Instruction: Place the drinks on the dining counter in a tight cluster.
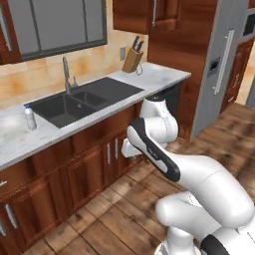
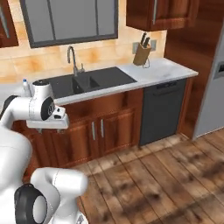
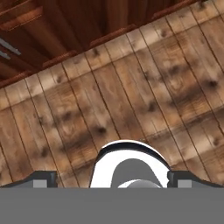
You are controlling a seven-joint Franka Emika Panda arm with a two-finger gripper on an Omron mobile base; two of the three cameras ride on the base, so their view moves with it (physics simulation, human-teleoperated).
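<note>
Left base view, from the left: a small white bottle with a blue cap stands on the marble bench just beside the dark double sink, with the faucet behind and a knife block far along to the right. The hand, seen in the hand view, points down at the wooden floor, its tips spread wide with nothing between them. I judge the task barely begun: no drinks are gathered, and this bottle is not yet picked up.
</note>
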